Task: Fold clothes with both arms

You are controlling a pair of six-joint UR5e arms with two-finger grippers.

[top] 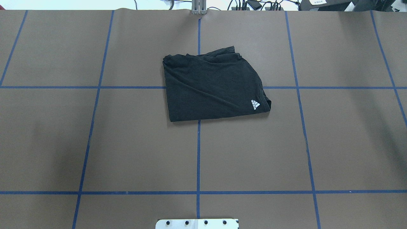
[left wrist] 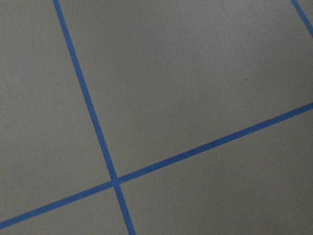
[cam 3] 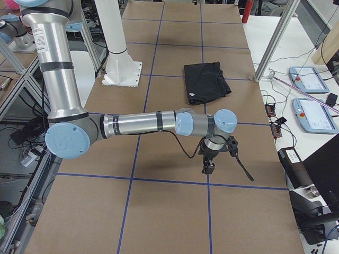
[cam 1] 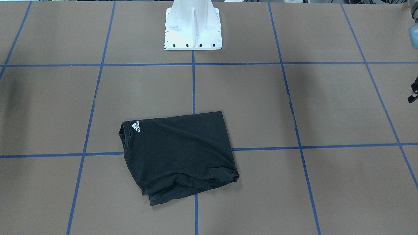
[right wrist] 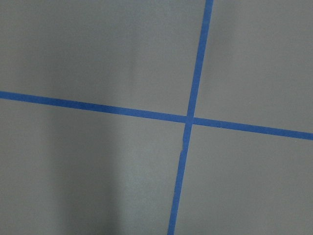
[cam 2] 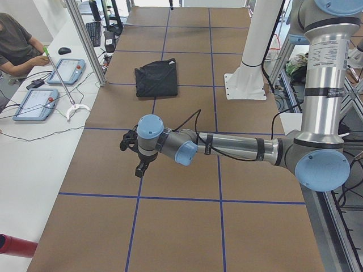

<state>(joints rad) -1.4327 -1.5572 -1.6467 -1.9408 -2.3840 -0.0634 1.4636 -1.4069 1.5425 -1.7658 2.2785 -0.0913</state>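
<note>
Black T-shirt [cam 1: 179,153] lies folded, a rumpled rectangle on brown table [cam 1: 326,107].

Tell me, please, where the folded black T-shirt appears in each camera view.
Front-facing: black T-shirt below centre.
Overhead: above centre.
Exterior left: far, upper middle.
Exterior right: far, upper middle.
Left wrist: not in it.
Right wrist: not in it.
Shared landmark: the white base block, in all four exterior views.

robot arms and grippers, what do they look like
The left arm and right arm match: silver-grey tubes with black bands, rounded light blue joint caps, and a thin black cable looping off each forearm. The left gripper and right gripper are black two-finger units.
</note>
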